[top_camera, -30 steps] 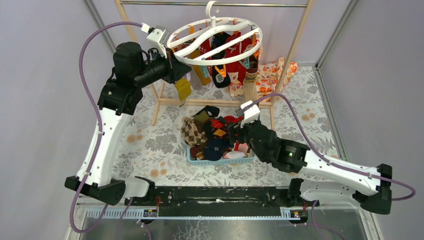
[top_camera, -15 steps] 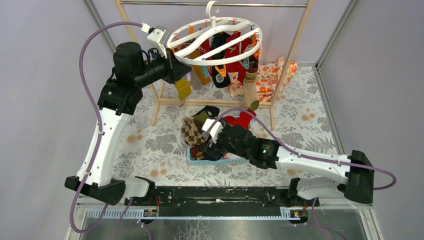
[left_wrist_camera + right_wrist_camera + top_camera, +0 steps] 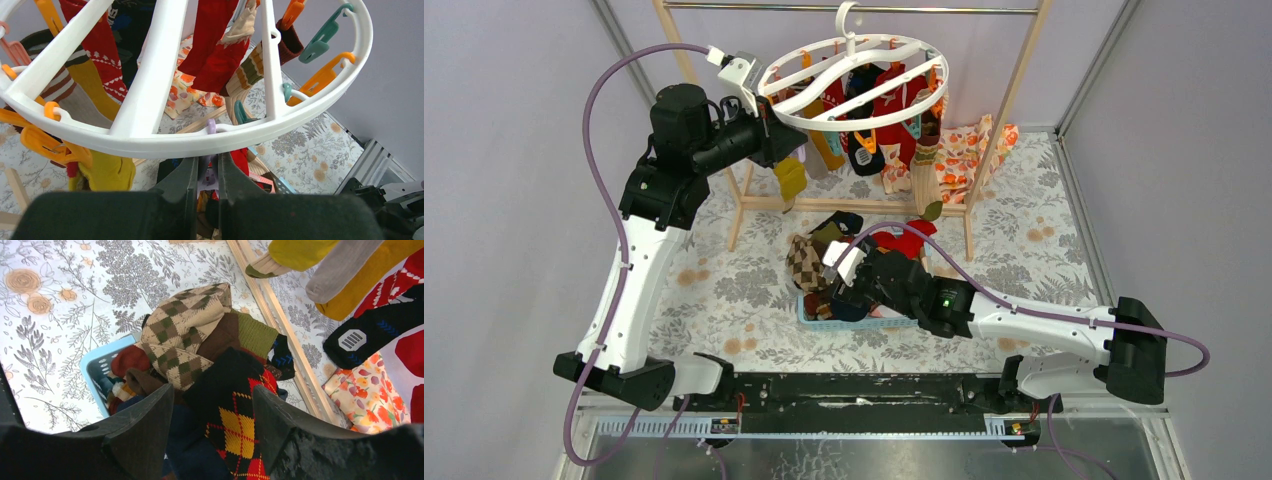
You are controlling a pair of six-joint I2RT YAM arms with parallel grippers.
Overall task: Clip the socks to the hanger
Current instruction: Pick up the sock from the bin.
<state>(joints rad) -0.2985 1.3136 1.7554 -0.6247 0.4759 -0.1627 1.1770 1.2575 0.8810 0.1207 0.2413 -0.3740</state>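
Observation:
The white oval hanger (image 3: 869,124) hangs from the rack rod with several socks clipped under it, among them red ones (image 3: 892,100). My left gripper (image 3: 776,140) is at the ring's left rim (image 3: 165,142). It (image 3: 208,162) is shut on a lavender clip (image 3: 207,177) just under the rim. Loose socks lie heaped in a blue basket (image 3: 809,318). My right gripper (image 3: 212,390) is open just above the heap. A black sock with yellow and red diamonds (image 3: 235,425) lies between its fingers, untouched. A brown and beige argyle sock (image 3: 180,325) lies beyond.
The wooden-framed rack (image 3: 1014,90) stands behind the basket, its base bar (image 3: 285,335) close to the sock heap. An orange-and-white floral cloth (image 3: 969,150) lies at the rack's right foot. The basket's rim (image 3: 97,367) is left of my right fingers.
My right arm has swung left from the basket's right side to over the sock heap and come lower. The left arm and hanger have not moved.

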